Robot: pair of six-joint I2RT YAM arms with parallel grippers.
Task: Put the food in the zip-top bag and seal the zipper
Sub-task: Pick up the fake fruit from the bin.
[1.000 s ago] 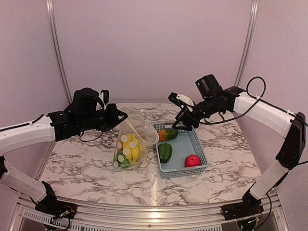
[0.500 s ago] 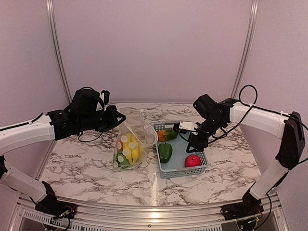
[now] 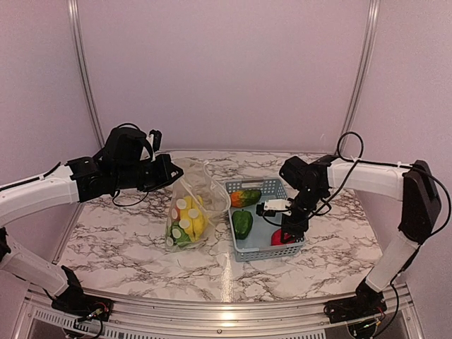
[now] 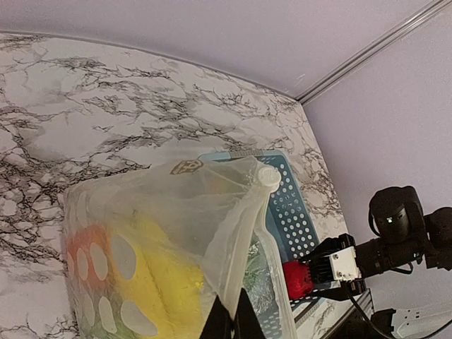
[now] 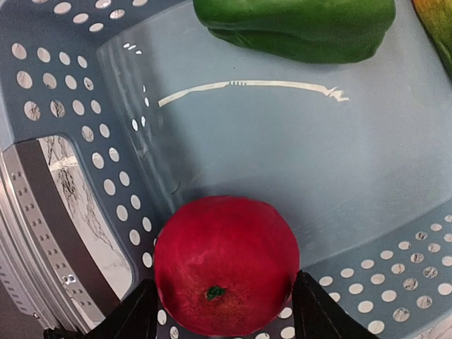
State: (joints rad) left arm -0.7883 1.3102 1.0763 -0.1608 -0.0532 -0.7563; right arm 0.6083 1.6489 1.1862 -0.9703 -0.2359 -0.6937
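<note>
My left gripper is shut on the top edge of the zip-top bag and holds it upright; its fingertips pinch the clear plastic. Yellow pieces and a green piece lie inside the bag. The bag's mouth stands open towards the basket. My right gripper is down in the light-blue basket, open, with a finger on each side of the red apple. A green pepper and an orange-and-green piece lie in the basket too.
The basket wall is close to the right of the apple and the near corner is right in front of it. The marble table ends at a metal rail at the front. Purple walls close in the back and sides.
My right arm has swung down from above the basket's far edge into its near right corner and now straddles the apple. The left gripper has held the bag in place.
</note>
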